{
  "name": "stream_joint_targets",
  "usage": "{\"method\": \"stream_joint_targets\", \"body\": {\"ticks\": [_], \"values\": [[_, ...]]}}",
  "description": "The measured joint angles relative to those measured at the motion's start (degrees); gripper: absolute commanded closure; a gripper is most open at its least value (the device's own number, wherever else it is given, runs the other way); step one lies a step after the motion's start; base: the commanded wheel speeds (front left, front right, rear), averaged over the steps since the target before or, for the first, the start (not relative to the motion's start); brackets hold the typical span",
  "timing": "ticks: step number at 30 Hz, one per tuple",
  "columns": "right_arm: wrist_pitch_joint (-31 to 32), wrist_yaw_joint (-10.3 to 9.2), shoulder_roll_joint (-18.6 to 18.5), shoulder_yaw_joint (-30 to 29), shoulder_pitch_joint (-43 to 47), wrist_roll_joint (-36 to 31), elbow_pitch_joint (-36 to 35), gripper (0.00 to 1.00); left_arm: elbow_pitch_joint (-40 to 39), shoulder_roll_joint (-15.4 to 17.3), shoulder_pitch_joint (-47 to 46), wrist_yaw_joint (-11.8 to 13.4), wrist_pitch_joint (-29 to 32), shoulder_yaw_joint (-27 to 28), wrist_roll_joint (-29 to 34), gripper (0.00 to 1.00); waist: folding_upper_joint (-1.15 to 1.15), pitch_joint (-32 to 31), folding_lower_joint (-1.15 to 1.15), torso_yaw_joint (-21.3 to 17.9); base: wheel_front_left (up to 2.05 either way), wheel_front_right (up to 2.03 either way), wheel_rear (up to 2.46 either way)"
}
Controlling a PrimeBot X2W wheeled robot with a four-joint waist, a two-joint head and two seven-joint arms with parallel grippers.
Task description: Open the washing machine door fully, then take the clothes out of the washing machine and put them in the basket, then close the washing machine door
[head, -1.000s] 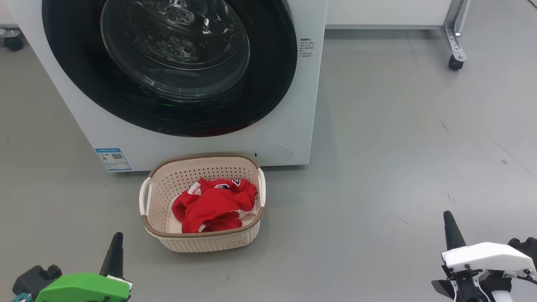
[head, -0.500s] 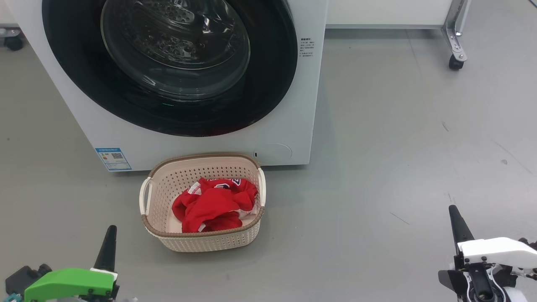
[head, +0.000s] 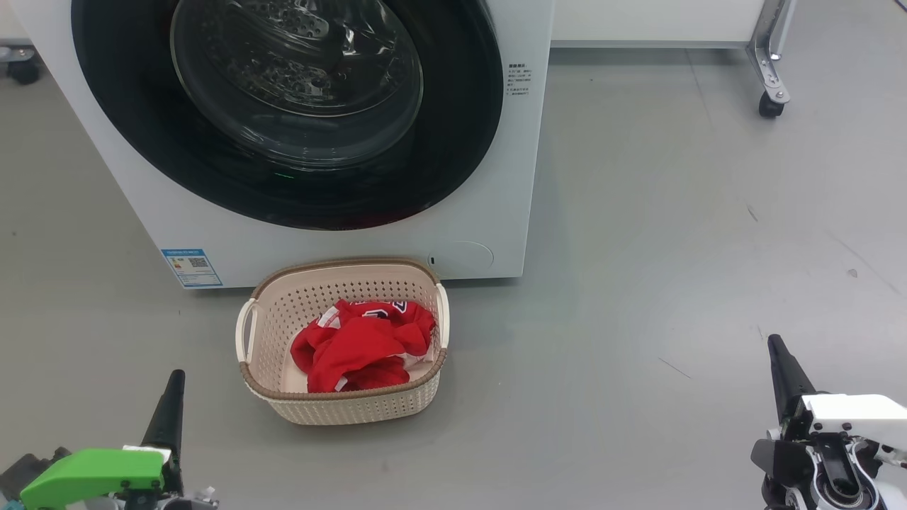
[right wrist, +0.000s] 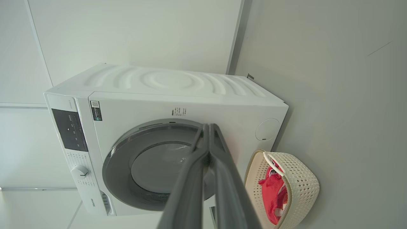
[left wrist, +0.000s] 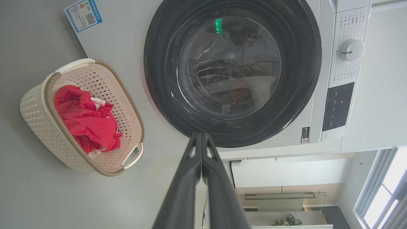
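Glossy black glass door, perforated cream plastic basket, red cloth

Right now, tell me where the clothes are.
In the head view the clothes lie bunched in the basket, left of centre on the floor, just in front of the washing machine, below its shut door.

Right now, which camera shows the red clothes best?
The head view: it looks down into the basket, so the red clothes lie open to it. The left wrist view shows them too, turned sideways; the right wrist view shows a narrow strip inside the rim.
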Motion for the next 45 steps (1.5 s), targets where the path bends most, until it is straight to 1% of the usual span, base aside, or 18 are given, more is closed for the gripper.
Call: {"method": "stream_joint_targets", "body": {"ticks": [2,3,5,8,45], "values": [[0.34,0.37,-0.04,-0.3,-0.27,1.52,0.02,1.0,0.12,-0.02,-0.2,-0.44,0.41,0.34,-1.32,1.0,0.0,0.01,0.0,0.01,0.0,0.0,0.0],[0.55,0.41,-0.11,-0.58,-0.57,2.99,0.05,1.0,0.35,-0.04,-0.48,-0.52,0.45,0.71,-2.44,1.0,0.0,0.02,0.0,0.01,0.0,0.0,0.0],[0.7,0.41,-0.19,-0.7,-0.84,3.8,0.05,1.0,0.46,-0.05,-0.77,-0.54,0.48,0.93,-3.63,1.0,0.0,0.02,0.0,0.02,0.0,0.0,0.0],[0.94,0.41,-0.21,-0.71,-0.85,3.89,0.11,1.0,0.59,-0.07,-0.86,-0.91,0.48,0.97,-3.66,1.0,0.0,0.02,0.0,0.02,0.0,0.0,0.0],[0.96,0.57,-0.2,-0.89,-0.89,3.91,0.65,1.0,1.44,-0.13,-1.24,-0.93,0.49,1.12,-3.66,1.0,0.0,-0.02,0.0,0.02,0.0,0.0,0.0]]}}
